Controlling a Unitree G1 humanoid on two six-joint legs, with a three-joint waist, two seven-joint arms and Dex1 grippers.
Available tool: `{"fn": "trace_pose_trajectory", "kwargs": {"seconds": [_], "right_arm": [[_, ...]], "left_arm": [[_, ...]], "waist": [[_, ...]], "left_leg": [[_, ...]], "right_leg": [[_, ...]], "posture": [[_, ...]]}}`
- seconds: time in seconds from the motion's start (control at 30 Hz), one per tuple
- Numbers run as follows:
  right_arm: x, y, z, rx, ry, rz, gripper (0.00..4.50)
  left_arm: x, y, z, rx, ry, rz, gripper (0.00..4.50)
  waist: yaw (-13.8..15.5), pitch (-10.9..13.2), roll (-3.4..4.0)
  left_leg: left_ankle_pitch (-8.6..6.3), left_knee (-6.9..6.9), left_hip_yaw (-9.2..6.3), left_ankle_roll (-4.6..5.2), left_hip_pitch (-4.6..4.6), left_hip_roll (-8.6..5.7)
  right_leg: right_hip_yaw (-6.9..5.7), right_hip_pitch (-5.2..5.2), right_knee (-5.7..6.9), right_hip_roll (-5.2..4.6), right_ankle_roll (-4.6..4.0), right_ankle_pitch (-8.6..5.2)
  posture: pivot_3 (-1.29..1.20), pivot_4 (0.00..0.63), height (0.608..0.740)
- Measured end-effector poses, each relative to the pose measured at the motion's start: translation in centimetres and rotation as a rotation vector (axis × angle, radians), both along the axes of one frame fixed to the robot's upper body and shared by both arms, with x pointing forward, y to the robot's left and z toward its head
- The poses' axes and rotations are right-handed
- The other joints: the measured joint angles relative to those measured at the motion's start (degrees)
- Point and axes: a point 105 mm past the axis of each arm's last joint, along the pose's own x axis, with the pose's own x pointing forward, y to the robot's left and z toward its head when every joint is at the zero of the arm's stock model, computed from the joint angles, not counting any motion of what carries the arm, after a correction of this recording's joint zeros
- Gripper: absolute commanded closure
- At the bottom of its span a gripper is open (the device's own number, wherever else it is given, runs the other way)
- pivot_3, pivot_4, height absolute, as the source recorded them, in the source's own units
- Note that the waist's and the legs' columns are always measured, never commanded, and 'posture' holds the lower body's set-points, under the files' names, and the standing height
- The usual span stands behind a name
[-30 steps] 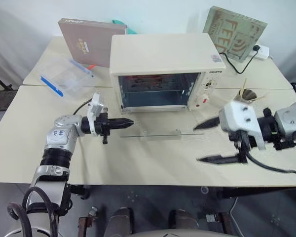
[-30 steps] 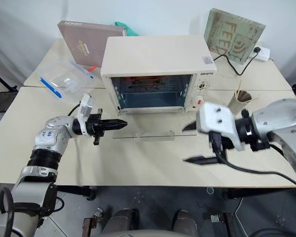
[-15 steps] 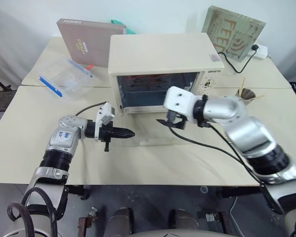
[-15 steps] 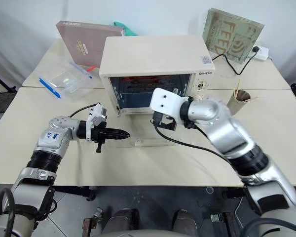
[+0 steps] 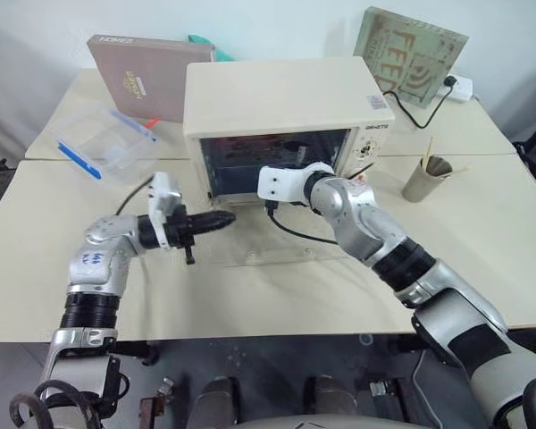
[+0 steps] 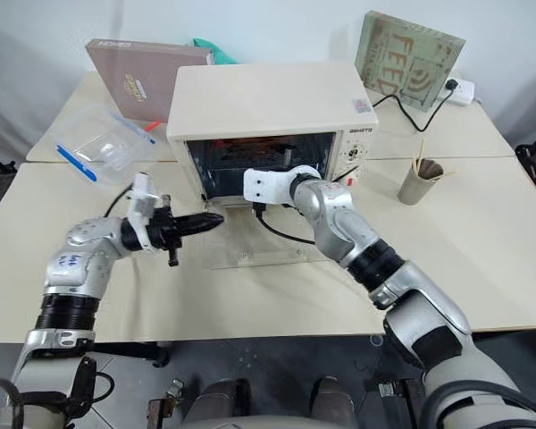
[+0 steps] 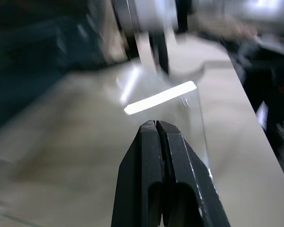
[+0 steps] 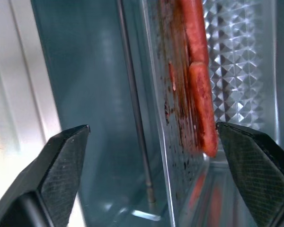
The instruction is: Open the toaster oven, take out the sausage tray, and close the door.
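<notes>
Cream-coloured tabletops (image 5: 277, 295) fill the scene, two tables pushed together. Far left lies a clear plastic box with blue clips (image 5: 100, 143), and behind it a flat brown cardboard box (image 5: 147, 73) leans upright. Nearer the front, the robot's left gripper (image 5: 225, 217) points level toward the middle, its two black fingers (image 7: 161, 156) pressed tightly together with nothing between them; it hovers just beside the left front corner of the oven, above the lowered door.

At centre stands the large cream-white boxy toaster oven (image 5: 281, 94), with a red knob and dials on its right panel. Its drop-down glass door (image 5: 277, 246) lies flat on the table in front, fully open, see-through with a pale bar handle at the near edge.

The right arm reaches in from the right, and the right gripper (image 8: 154, 142) sits at the mouth of the oven cavity, its black fingers spread wide apart and holding nothing. Between them, in the right wrist view, is the shallow silver metal sausage tray (image 8: 246, 71), still inside the oven, with an embossed, sauce-stained base and reddish-orange sausages (image 8: 201, 94) lying end to end.

Right of the oven stands a grey paper cup with wooden sticks (image 5: 424, 177). Behind, a greenish lettered panel (image 5: 409, 55) leans upright beside a white power socket (image 5: 456, 86).
</notes>
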Motion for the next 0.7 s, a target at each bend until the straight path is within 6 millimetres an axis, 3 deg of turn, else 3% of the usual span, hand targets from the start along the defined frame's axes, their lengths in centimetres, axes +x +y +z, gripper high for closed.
{"fn": "trace_pose_trajectory", "kwargs": {"seconds": [0.17, 0.2, 0.43, 0.63, 0.7], "right_arm": [[1.0, 0.9, 0.4, -0.091, -0.044, -0.035, 0.00], [1.0, 1.0, 0.3, -0.098, -0.045, -0.033, 0.19], [1.0, 1.3, 0.0, -0.143, -0.046, -0.049, 2.16], [0.9, 1.1, 0.4, -0.164, -0.070, -0.065, 4.32], [0.6, 1.1, 0.5, -0.146, -0.078, -0.067, 4.49]], "left_arm": [[-0.8, 1.5, -0.5, -0.065, 0.048, 0.086, 4.47], [-0.9, 1.7, -0.4, -0.075, 0.049, 0.096, 4.50], [-1.5, 2.6, 0.5, -0.131, 0.033, 0.147, 4.50], [-1.7, 3.8, 1.4, -0.194, 0.024, 0.193, 4.50], [-1.9, 4.4, 1.4, -0.203, 0.030, 0.204, 4.50]], "waist": [[-0.70, 0.00, 0.00], [-0.71, 0.00, 0.00], [-0.72, 0.00, 0.00], [-0.78, 0.00, 0.00], [-0.78, 0.00, 0.00]], "left_leg": [[0.01, -0.11, -0.05, -0.02, -0.01, 0.00], [0.00, -0.11, -0.05, -0.03, -0.01, 0.00], [0.00, -0.12, -0.04, -0.04, 0.00, 0.00], [-0.01, -0.14, -0.04, -0.06, 0.02, 0.00], [-0.01, -0.15, -0.03, -0.06, 0.02, 0.00]], "right_leg": [[0.01, -0.06, 0.04, 0.01, 0.00, 0.00], [0.01, -0.06, 0.03, 0.01, 0.00, 0.00], [0.04, -0.06, 0.03, 0.01, 0.00, 0.00], [0.04, -0.07, 0.03, 0.02, 0.00, 0.00], [0.05, -0.08, 0.03, 0.02, 0.00, 0.00]], "posture": [[0.00, 0.150, 0.740], [0.00, 0.150, 0.740], [0.00, 0.150, 0.740], [0.00, 0.150, 0.740], [0.00, 0.150, 0.740]]}}
